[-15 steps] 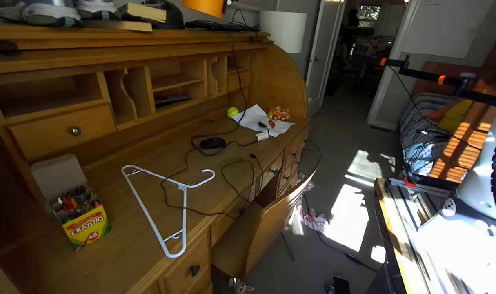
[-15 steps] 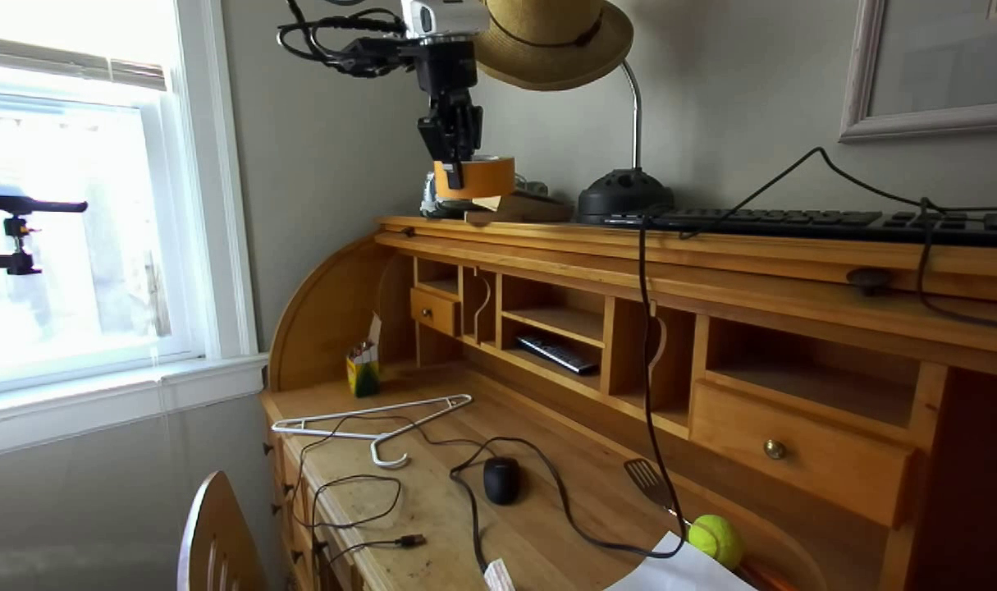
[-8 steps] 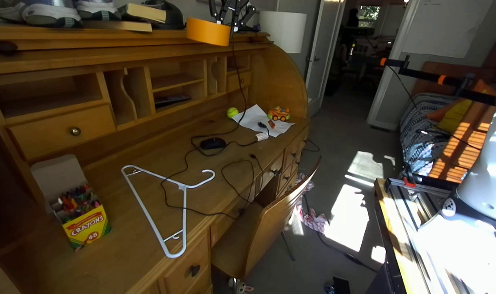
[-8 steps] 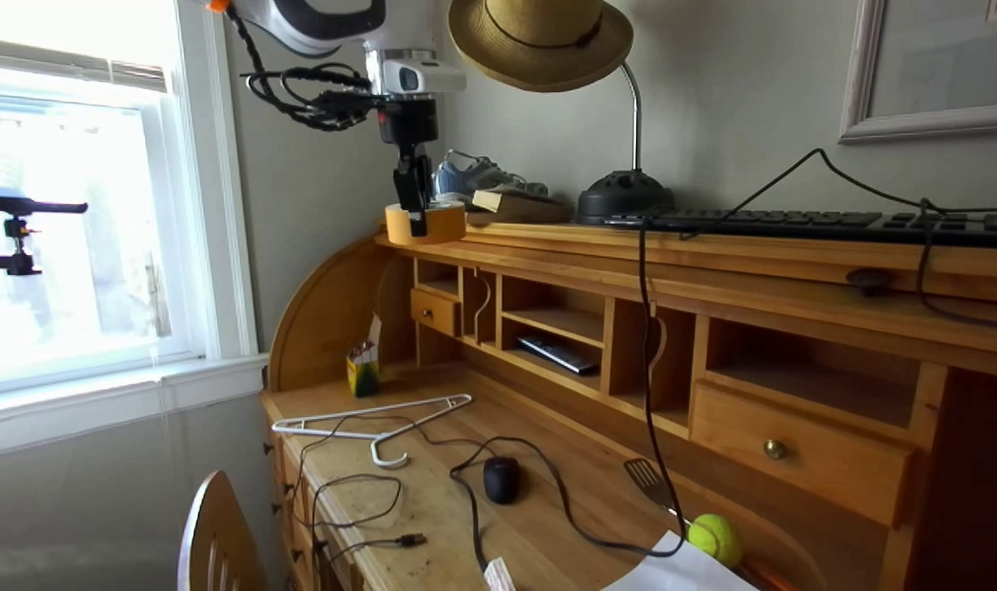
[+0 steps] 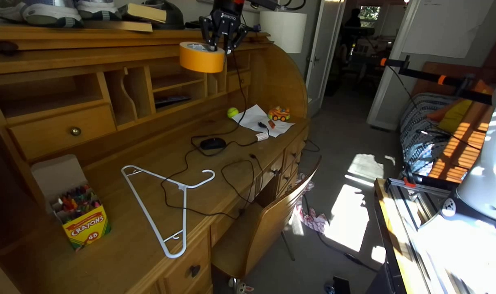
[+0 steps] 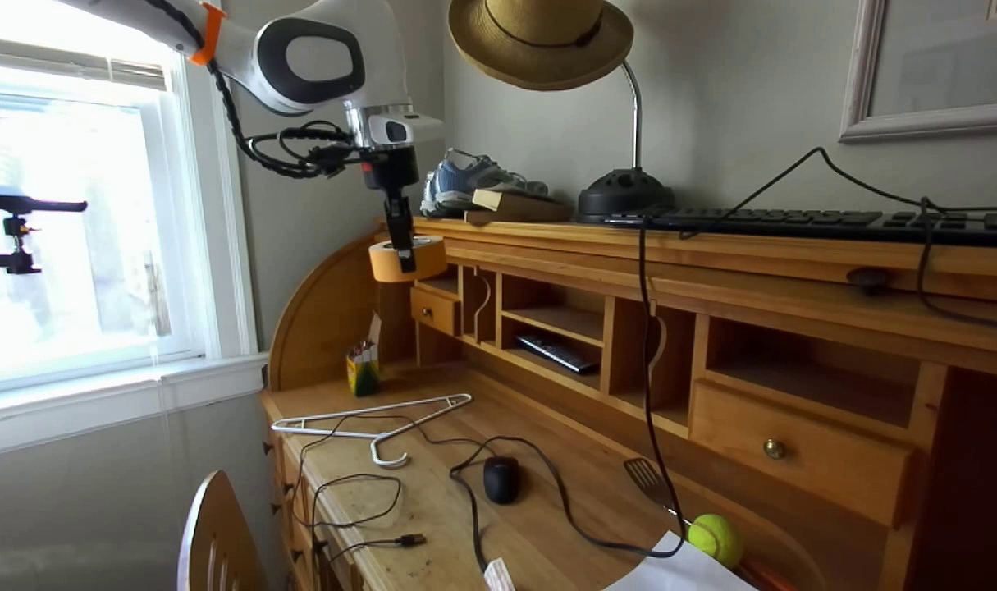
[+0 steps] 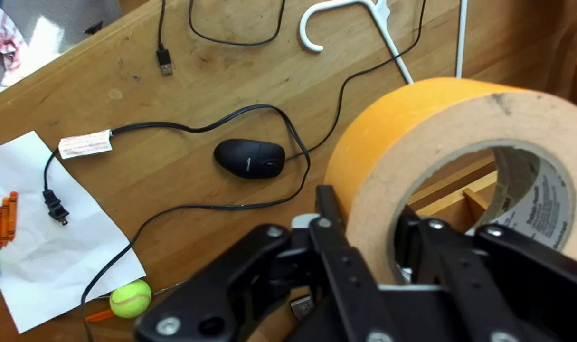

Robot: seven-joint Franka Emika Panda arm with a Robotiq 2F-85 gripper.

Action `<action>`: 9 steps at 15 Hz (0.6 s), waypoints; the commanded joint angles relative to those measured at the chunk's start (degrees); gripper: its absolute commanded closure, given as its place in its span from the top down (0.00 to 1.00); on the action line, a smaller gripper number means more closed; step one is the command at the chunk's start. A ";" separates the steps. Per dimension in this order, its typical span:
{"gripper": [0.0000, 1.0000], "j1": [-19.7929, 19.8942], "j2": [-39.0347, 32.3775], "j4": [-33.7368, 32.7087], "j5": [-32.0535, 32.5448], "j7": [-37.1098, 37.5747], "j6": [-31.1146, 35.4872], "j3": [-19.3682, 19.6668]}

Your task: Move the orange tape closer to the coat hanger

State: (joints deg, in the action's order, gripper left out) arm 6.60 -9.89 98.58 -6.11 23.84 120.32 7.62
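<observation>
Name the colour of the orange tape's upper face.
Tan; the orange tape's upper face shows best in the wrist view.

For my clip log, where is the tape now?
On the right of the wrist view, the tape hangs in the air over the desk, pinched in the gripper.

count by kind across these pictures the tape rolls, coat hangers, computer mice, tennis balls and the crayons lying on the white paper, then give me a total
Orange tape: 1
White coat hanger: 1
Black computer mouse: 1
Tennis ball: 1
Orange crayons on the white paper: 3
Total: 7
</observation>
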 commanded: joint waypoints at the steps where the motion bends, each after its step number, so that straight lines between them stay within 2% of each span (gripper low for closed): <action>1: 0.07 0.26 -0.69 -1.08 -0.83 0.01 -1.47 0.26; 5: 0.07 -0.26 -3.90 1.59 -1.56 1.54 2.01 0.00; 9: 0.07 -0.59 -8.76 0.43 -3.63 8.38 5.78 0.48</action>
State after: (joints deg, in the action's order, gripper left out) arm 6.46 -16.09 99.80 -7.38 27.47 122.60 7.52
